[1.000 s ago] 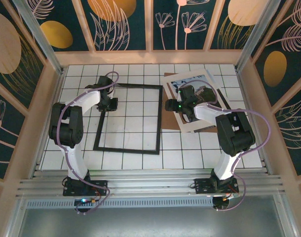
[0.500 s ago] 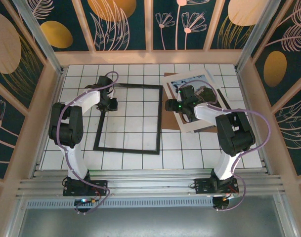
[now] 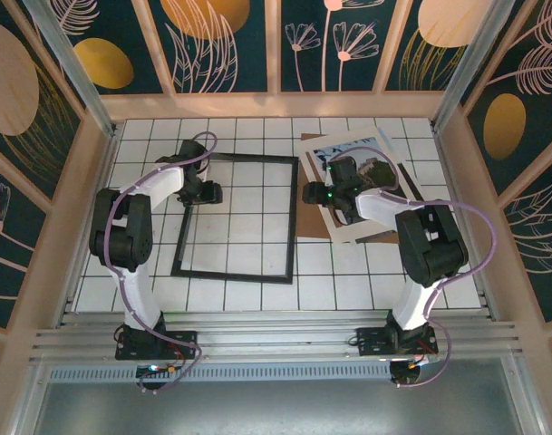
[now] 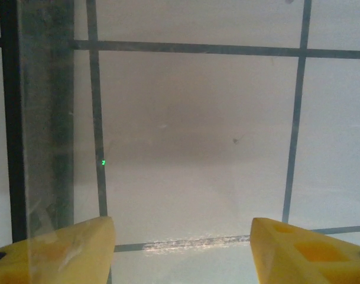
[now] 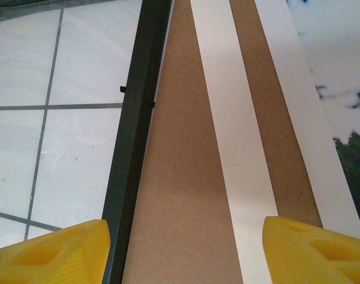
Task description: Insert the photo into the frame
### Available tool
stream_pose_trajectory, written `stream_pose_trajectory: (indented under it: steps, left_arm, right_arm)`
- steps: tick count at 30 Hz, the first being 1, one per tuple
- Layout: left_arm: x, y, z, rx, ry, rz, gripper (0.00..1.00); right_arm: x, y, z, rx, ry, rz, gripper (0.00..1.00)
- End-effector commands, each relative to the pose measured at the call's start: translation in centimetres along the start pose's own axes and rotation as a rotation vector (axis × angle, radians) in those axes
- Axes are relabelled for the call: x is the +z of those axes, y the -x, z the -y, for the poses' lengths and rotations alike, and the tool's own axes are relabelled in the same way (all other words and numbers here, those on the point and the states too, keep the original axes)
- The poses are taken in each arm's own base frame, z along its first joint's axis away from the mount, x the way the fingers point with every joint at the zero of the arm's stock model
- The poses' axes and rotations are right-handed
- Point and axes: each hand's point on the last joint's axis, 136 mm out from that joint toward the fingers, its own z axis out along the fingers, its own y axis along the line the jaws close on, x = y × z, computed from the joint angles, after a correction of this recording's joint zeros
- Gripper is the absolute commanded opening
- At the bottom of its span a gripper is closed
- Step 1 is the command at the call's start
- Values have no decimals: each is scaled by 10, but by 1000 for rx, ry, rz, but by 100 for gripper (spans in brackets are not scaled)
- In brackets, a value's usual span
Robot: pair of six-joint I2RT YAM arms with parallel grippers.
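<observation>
One black frame [image 3: 230, 275], one photo [image 5: 327, 77], one cardboard board [image 5: 180, 195]. The left gripper [image 4: 182, 248] and right gripper [image 5: 185, 248] are both spread, empty.

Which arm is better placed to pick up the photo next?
Right. Its tool, jaws open, hangs over the brown board right beside the photo. The left tool sits at the left rail of the frame.

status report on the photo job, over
Both open: left gripper at frame, right gripper over photo. Photo on brown board, beside frame.
</observation>
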Motion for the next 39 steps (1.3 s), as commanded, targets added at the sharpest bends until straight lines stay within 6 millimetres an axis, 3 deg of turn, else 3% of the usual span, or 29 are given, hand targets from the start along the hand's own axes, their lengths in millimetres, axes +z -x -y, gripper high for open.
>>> stream_pose_trajectory:
  steps: [1,15,23,28,31,33,39]
  left_arm:
    - [-3,-3,-4,-2,18,1,68]
    - [-6,0,-7,7,35,31,98]
    - [-14,6,-17,5,91,65,99]
    - [-45,26,-14,-22,92,179,99]
    - [-87,46,9,-70,-50,360,98]
    - [-107,46,18,-129,-144,461,99]
    - [-108,28,16,-202,-207,522,98]
  right_arm:
    - [-1,9,0,-16,0,32,69]
    - [0,7,1,-14,-1,30,69]
    - [-1,8,1,-17,-1,33,69]
    - [-7,14,2,-23,-15,62,70]
    - [-17,22,2,-36,-25,109,69]
    - [-24,28,2,-42,-33,138,69]
    - [-31,34,2,-58,-43,171,70]
